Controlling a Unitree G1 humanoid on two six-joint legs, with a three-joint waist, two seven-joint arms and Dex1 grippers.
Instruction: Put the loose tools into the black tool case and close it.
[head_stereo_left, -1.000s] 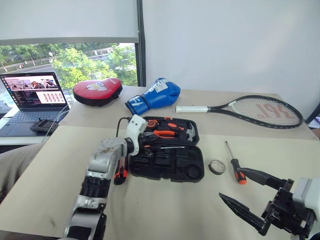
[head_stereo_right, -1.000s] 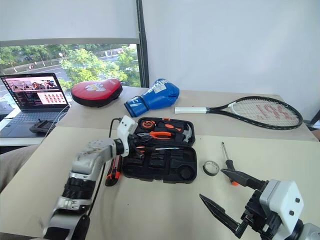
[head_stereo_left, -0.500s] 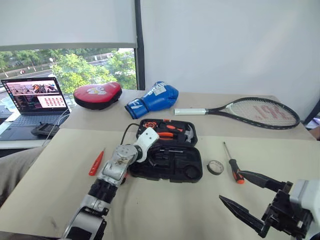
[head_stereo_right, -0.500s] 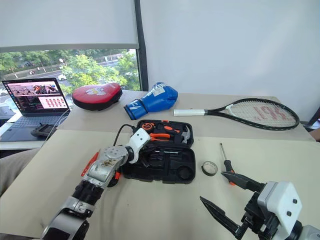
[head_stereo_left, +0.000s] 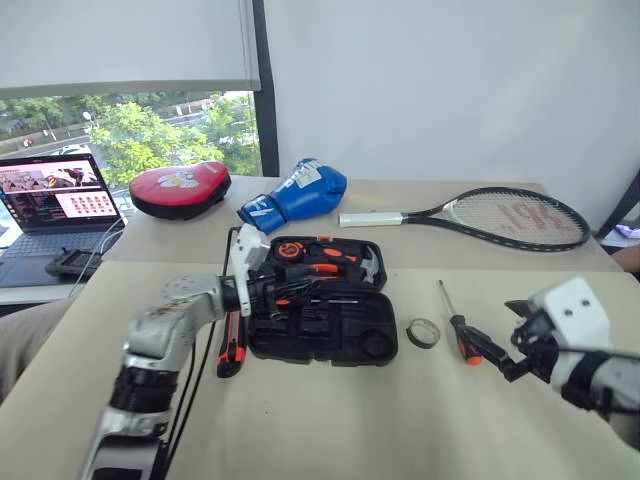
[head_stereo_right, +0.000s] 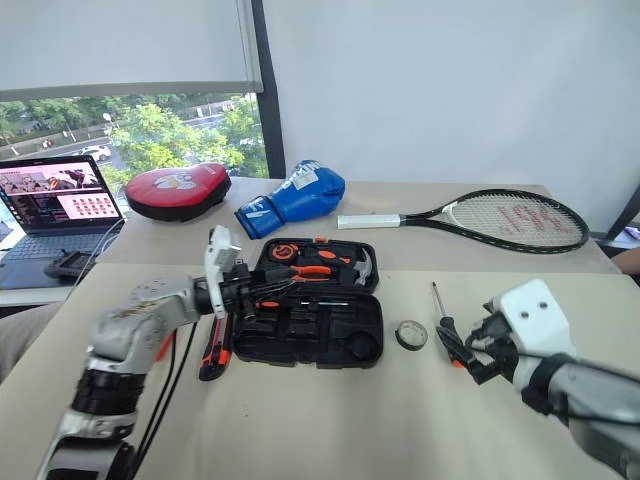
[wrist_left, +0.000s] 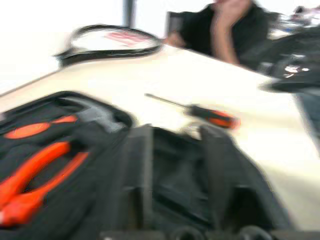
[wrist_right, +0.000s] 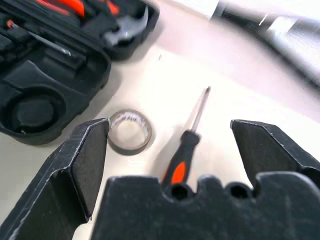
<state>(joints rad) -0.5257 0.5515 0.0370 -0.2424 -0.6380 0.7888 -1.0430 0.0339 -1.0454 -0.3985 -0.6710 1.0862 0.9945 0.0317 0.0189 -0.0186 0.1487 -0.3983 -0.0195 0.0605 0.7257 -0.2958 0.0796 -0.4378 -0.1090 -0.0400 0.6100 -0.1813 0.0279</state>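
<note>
The black tool case (head_stereo_left: 330, 352) lies open in the middle of the table, with orange pliers (head_stereo_left: 325, 268) and a hammer (head_stereo_left: 368, 265) in its far half and a thin screwdriver shaft (wrist_right: 40, 37) lying across it. My left gripper (head_stereo_left: 278, 290) hovers over the case's left part, fingers apart with nothing between them. An orange-black utility knife (head_stereo_left: 230, 350) rests just left of the case. To the case's right are a grey tape roll (head_stereo_left: 424, 332) and a black-and-orange screwdriver (head_stereo_left: 462, 330). My right gripper (head_stereo_left: 498, 338) stands wide open just to the right of that screwdriver's handle (wrist_right: 181, 155).
At the back of the table lie a red pad (head_stereo_left: 180, 188), a blue boxing glove (head_stereo_left: 295, 195) and a tennis racket (head_stereo_left: 500, 215). A laptop (head_stereo_left: 60, 195) sits on a side desk at the left. A person in black (wrist_left: 235, 25) is seated past the table's right end.
My left gripper has opened and drawn back toward the case's left side. My right gripper has moved forward up to the screwdriver by the tape roll. The camera has shifted.
</note>
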